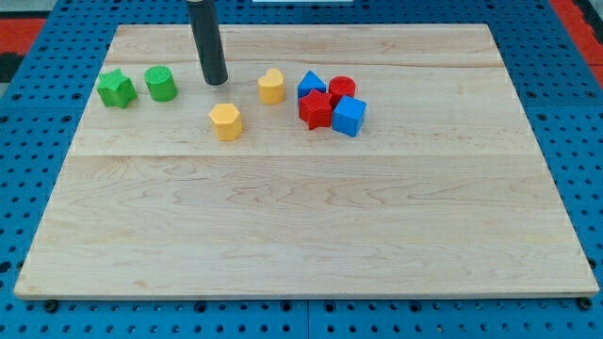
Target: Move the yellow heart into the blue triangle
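Note:
The yellow heart (271,86) stands on the wooden board near the view's top, a short gap left of the blue triangle (310,85). The blue triangle touches a red star-shaped block (316,109) and a red cylinder (342,89). My tip (216,82) is on the board to the left of the yellow heart, about one block-width away, and behind a yellow hexagon (226,121). The rod rises out of the view's top.
A blue cube (349,116) sits at the right of the red and blue cluster. A green star-shaped block (116,88) and a green cylinder (161,84) stand at the view's upper left. The board (301,217) lies on a blue pegboard.

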Tool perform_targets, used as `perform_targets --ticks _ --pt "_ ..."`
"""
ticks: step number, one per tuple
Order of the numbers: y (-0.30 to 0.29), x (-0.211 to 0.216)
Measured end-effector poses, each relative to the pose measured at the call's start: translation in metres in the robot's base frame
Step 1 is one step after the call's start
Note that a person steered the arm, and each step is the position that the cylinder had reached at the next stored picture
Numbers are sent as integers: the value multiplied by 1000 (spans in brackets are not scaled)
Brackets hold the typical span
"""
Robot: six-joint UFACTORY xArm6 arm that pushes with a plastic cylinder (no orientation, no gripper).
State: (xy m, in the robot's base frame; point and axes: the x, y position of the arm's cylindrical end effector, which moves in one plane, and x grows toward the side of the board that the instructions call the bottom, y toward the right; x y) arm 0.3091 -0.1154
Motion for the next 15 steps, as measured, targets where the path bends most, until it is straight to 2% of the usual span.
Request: perform_targets --ticks 3,4,5,6,7,9,13,14,15 --pt "113 32" --pt "139 39" --pt "134 39" --pt "125 8" --pt "150 -33" --pt "308 -25" --pt "307 54" --pt "285 55" --pt "288 41"
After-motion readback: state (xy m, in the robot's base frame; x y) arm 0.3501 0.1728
